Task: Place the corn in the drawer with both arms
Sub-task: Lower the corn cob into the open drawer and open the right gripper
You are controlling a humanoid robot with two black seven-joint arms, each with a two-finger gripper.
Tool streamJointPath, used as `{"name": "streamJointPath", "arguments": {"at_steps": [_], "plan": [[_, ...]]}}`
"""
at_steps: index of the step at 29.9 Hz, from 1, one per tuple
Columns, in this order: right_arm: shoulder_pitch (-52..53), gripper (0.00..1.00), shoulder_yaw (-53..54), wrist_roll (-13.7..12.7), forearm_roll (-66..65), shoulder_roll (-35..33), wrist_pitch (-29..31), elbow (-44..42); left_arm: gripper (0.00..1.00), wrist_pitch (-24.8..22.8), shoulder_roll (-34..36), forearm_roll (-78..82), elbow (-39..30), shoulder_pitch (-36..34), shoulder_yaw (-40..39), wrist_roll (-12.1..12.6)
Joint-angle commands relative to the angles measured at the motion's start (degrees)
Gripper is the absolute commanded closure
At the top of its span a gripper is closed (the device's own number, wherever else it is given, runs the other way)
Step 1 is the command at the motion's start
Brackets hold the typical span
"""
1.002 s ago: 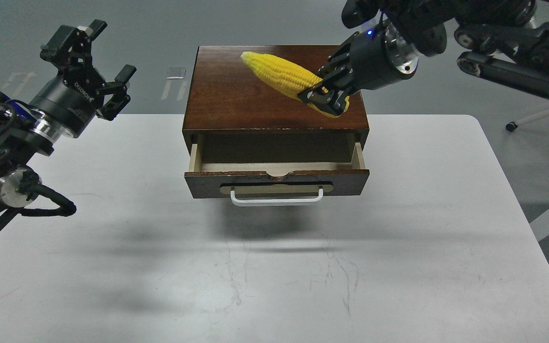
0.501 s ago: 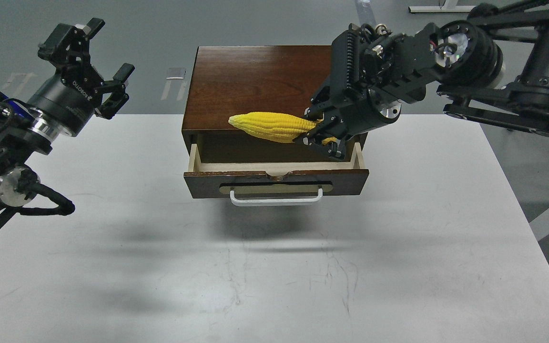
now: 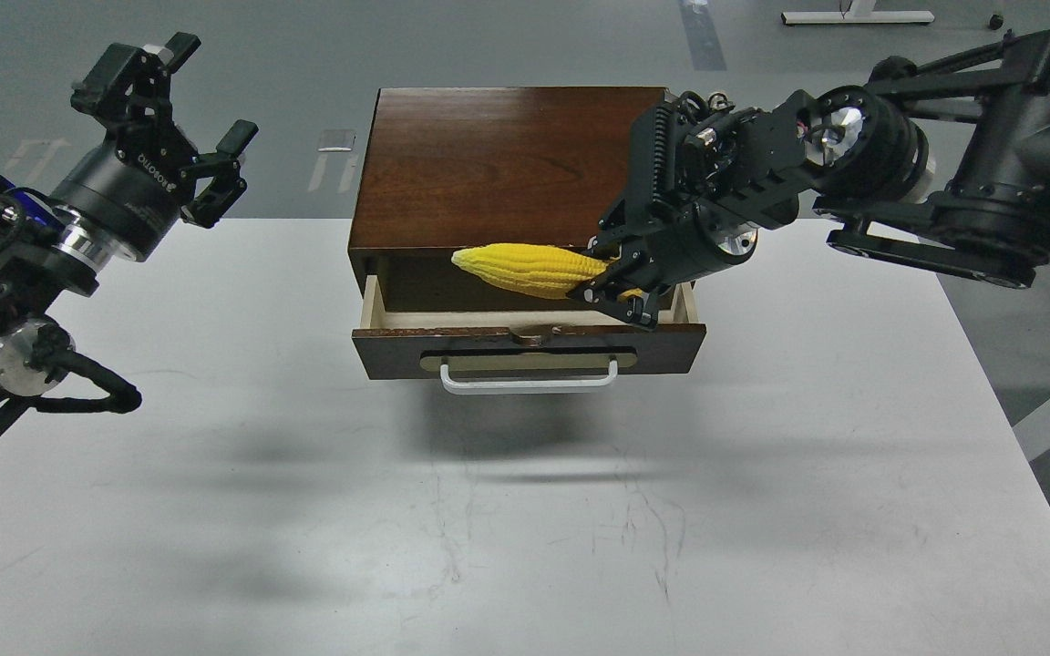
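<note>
The yellow corn (image 3: 530,269) hangs level over the open drawer (image 3: 529,344), its pointed tip to the left and its thick end in my right gripper (image 3: 623,284), which is shut on it at the drawer's right side. The drawer is pulled out of the reddish-brown-topped box (image 3: 498,159), showing pale wood sides, a brass-coloured plate and a white bar handle (image 3: 530,381). My left gripper (image 3: 183,114) is open and empty, raised well to the left of the box, above the table's far left edge.
The box stands at the back middle of a white table (image 3: 488,510). My right arm (image 3: 962,210) reaches in from the right, over the box's right corner. Grey floor lies beyond the table's back edge.
My right gripper has carried the corn from over the box top forward and down to just over the open drawer. The left arm has barely moved.
</note>
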Motion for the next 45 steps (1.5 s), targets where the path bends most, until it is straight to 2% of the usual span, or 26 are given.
{"name": "streamJointPath", "arguments": {"at_steps": [1, 4, 7, 8, 9, 10, 15, 37, 45], "plan": [[-0.52, 0.78, 0.0, 0.01, 0.05, 0.76, 0.02, -0.24, 0.01, 0.0, 0.03, 0.0, -0.06, 0.05, 0.0, -0.01], [-0.96, 0.73, -0.08, 0.01, 0.05, 0.94, 0.1, -0.41, 0.01, 0.0, 0.03, 0.0, -0.06, 0.05, 0.0, -0.01], [-1.13, 0.62, 0.0, 0.01, 0.05, 1.02, 0.1, -0.68, 0.01, 0.0, 0.03, -0.09, -0.06, 0.05, 0.0, -0.01], [-1.13, 0.56, 0.0, 0.01, 0.05, 1.02, 0.02, -0.59, 0.01, 0.0, 0.03, 0.0, -0.06, 0.05, -0.09, -0.01], [-1.13, 0.56, 0.0, 0.01, 0.05, 1.02, 0.02, -0.59, 0.01, 0.0, 0.03, 0.0, -0.06, 0.05, -0.09, -0.01], [-1.13, 0.49, -0.08, 0.01, 0.05, 1.02, 0.1, -0.59, 0.01, 0.0, 0.03, 0.0, -0.06, 0.05, 0.0, -0.01], [-1.13, 0.35, 0.0, 0.01, 0.05, 0.94, 0.02, -0.59, 0.01, 0.0, 0.03, 0.0, -0.06, 0.05, 0.0, -0.01], [0.01, 0.31, 0.53, 0.01, 1.37, 0.5, -0.07, -0.42, 0.01, 0.0, 0.03, -0.09, -0.06, 0.05, -0.79, -0.01], [0.1, 0.1, 3.78, 0.01, 14.36, -2.49, 0.1, -0.42, 0.01, 0.0, -0.06, -0.09, -0.06, 0.05, -0.79, -0.01]]}}
